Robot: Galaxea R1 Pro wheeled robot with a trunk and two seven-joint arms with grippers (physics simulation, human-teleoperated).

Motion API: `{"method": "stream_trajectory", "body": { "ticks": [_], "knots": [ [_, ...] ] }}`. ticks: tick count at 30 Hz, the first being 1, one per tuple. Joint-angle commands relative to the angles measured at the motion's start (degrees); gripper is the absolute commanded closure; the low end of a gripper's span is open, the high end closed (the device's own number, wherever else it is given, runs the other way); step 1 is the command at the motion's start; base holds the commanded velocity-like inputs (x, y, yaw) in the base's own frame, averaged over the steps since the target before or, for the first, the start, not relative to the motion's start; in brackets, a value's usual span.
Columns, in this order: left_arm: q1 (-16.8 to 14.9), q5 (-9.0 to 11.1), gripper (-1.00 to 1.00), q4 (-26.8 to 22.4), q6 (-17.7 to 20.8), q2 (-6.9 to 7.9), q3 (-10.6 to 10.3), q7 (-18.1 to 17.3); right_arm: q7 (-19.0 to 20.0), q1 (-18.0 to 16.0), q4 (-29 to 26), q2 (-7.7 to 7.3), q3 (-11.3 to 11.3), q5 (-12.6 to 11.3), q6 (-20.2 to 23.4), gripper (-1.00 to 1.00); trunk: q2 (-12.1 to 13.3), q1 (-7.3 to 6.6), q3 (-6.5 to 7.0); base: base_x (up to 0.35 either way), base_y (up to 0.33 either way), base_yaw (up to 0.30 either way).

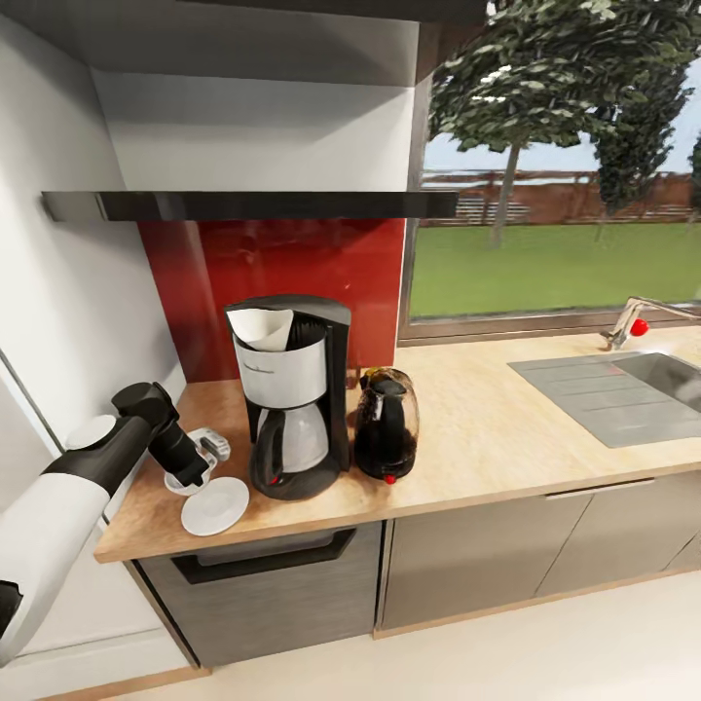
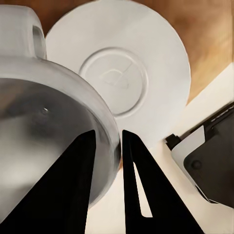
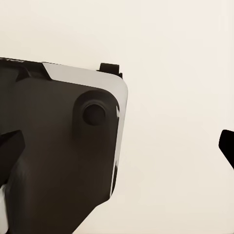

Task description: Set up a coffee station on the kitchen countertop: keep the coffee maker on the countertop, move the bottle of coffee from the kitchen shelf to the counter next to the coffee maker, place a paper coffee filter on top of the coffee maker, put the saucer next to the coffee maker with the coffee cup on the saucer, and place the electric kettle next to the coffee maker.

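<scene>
on the countertop [image 1: 487, 428], near its left end, coffee maker [image 1: 292, 389] stands upright in front of the red backsplash [image 1: 282, 263], white paper coffee filter [image 1: 263, 328] sitting in its open top. electric kettle [image 1: 386, 424] stands just beside it on the sink side, touching or nearly so, can't tell which. saucer [image 1: 214, 505] lies flat on the wood at the front edge, just beside the coffee maker's base on the wall side. left gripper [image 1: 200, 458] is low over the counter right behind the saucer; in the left wrist view its fingers [image 2: 73, 195] pinch the rim of the coffee cup [image 2: 44, 126], one finger inside the bowl and one outside, cup handle visible, saucer [image 2: 122, 68] past the cup and bare. whether the cup touches the wood, can't tell. kitchen shelf [image 1: 253, 204] runs above the backsplash. steel sink [image 1: 623, 385] and tap [image 1: 633, 321] at the far right, window [image 1: 555, 166] behind. right wrist view shows dark fingertips [image 3: 9, 144] set wide apart, over pale floor and a dark robot part.
</scene>
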Motion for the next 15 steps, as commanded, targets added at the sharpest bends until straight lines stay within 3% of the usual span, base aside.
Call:
{"method": "stream_trajectory", "body": {
  "ticks": [1, 15],
  "knots": [
    [-0.1, -0.5, 1.00, -0.1, 0.5, 0.01, -0.2, -0.5, 0.2, 0.0, -0.1, -0.03, 0.5, -0.6, 0.3, -1.00, -0.1, 0.01, -0.09, -0.001, -0.011, 0.000],
    [-0.1, -0.5, 1.00, -0.1, 0.4, 0.01, -0.3, -0.5, 0.4, 0.0, -0.2, -0.03, 0.4, -0.6, 0.3, -1.00, -0.1, 0.01, -0.09, 0.000, -0.002, 0.000]
  ]
}}
